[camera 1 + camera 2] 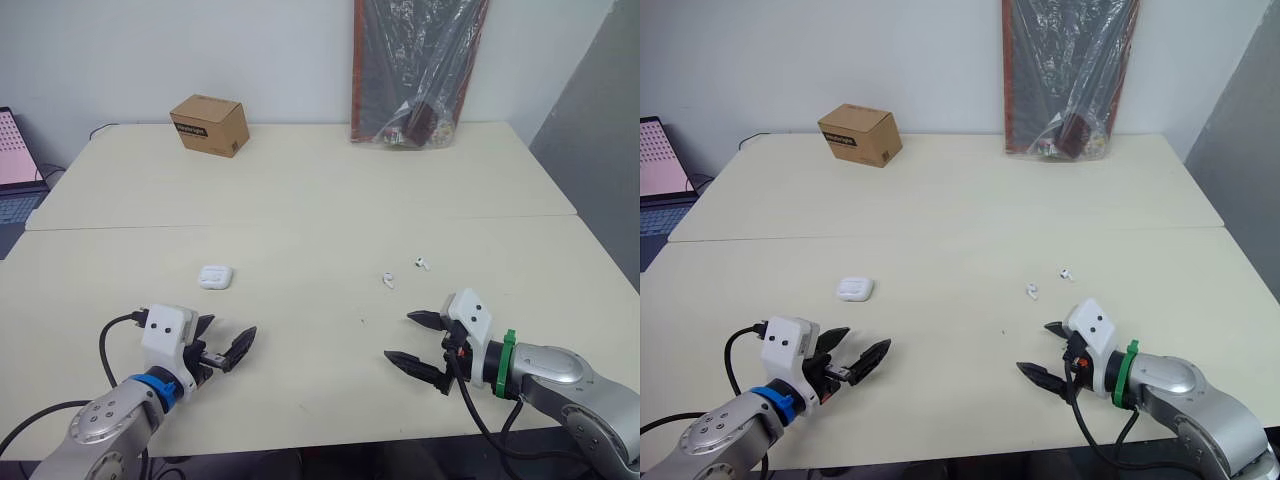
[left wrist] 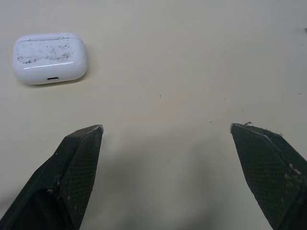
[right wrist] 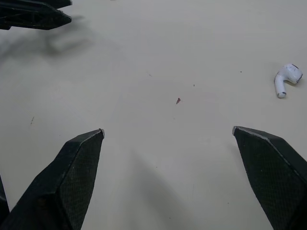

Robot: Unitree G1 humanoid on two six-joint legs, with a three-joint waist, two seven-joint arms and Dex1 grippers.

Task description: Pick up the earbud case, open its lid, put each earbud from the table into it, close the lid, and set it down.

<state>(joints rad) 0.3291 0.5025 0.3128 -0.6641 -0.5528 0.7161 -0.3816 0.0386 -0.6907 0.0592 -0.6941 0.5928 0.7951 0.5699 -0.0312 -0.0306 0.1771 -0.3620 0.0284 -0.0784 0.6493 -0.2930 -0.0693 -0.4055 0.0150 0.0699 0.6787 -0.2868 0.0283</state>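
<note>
On table (image 1: 300, 200), earbud case (image 1: 215, 277) shut, earbuds (image 1: 387, 280) outside; left gripper (image 1: 228, 328), right gripper (image 1: 399, 336) jaws wide, empty.

Earbud case (image 1: 215, 277): one. Earbuds: two, near earbud (image 1: 388, 281) and far earbud (image 1: 421, 263). Cardboard box (image 1: 209, 125): one. Laptop (image 1: 18, 160): one. Plastic-wrapped bundle (image 1: 420, 70): one. Tools: two, left tool (image 1: 228, 333) and right tool (image 1: 399, 336).

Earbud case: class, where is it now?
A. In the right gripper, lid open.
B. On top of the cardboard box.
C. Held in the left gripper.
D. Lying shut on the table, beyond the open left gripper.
D: the earbud case lies on the table with its lid shut, apart from the left gripper, whose fingers are spread.
</note>
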